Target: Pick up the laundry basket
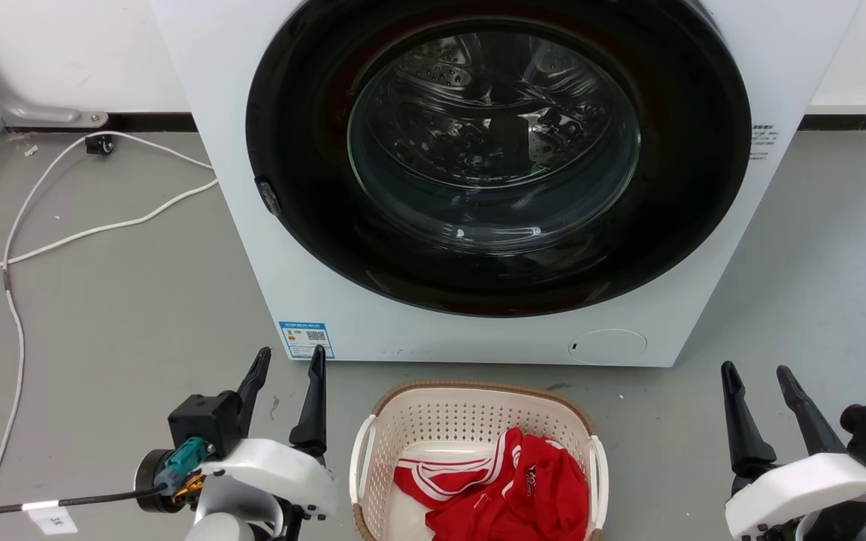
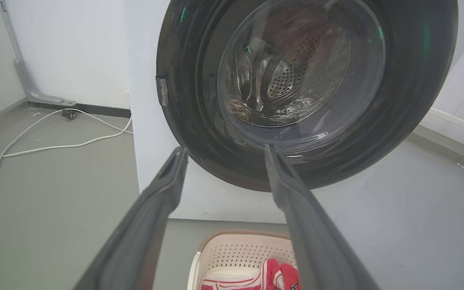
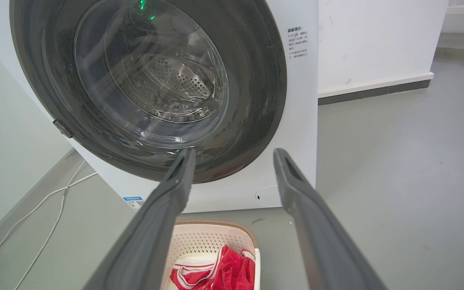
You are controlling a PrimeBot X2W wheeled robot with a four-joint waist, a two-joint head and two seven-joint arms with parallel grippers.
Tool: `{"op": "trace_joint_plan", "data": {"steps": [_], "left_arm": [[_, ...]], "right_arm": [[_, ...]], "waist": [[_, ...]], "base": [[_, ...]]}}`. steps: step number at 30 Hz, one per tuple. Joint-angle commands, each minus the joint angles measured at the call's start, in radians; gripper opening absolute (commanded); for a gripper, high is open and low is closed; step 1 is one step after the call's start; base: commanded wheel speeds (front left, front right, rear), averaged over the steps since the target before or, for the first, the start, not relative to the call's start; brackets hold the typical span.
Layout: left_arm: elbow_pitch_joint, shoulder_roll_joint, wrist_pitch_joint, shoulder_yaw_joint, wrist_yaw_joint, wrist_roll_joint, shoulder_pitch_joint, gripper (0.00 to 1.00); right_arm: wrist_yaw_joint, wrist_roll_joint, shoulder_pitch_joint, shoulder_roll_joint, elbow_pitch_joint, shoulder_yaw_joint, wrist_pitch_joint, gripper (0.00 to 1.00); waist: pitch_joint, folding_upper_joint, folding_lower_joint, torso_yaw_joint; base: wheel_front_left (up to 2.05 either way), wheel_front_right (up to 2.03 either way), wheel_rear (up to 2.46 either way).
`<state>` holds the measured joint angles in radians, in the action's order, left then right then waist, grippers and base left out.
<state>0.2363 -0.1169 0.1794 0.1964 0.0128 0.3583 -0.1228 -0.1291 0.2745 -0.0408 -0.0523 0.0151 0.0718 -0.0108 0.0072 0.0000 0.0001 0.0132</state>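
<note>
Head view: laundry basket (image 1: 433,428) on the grey floor (image 1: 117,338), just in front of the washing machine (image 1: 237,225), with a red garment (image 1: 531,481) inside. The left gripper (image 1: 292,353) is near its left handle and the right gripper (image 1: 755,370) is farther off; both are spread and empty, probably staged to flank it. Left wrist view: the basket sits low between parted fingers, and the white cable (image 2: 34,149) lies well apart. Right wrist view: the basket is partly hidden by one finger. Its far rim is near the machine front, so room looks scant there; there is bare floor to the sides.

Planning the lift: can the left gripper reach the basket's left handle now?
Probably yes: the left gripper is open beside the basket, with bare floor between it and the left handle.
</note>
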Motion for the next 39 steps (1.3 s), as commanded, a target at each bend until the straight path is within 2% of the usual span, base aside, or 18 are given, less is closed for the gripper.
{"op": "trace_joint_plan", "data": {"steps": [1,13,39], "left_arm": [[-0.004,-0.007,0.007,0.005,-0.005,-0.019,-0.018,1.0],[0.015,-0.012,0.033,0.026,-0.02,-0.111,-0.023,1.0],[0.046,0.011,0.082,0.021,0.002,-0.259,-0.02,1.0]], "right_arm": [[-0.002,-0.019,-0.002,0.001,-0.014,0.001,-0.002,1.0],[-0.002,-0.116,-0.019,0.002,-0.028,-0.003,-0.005,1.0],[-0.001,-0.228,-0.032,0.003,-0.026,0.0,0.04,1.0]], "waist": [[0.0,0.0,-0.0001,0.0],[-0.001,0.0,-0.0001,0.002],[-0.003,0.0,-0.0001,0.005]], "base": [[0.0,0.0,0.0],[0.0,0.0,0.0],[0.0,0.0,0.0]]}}
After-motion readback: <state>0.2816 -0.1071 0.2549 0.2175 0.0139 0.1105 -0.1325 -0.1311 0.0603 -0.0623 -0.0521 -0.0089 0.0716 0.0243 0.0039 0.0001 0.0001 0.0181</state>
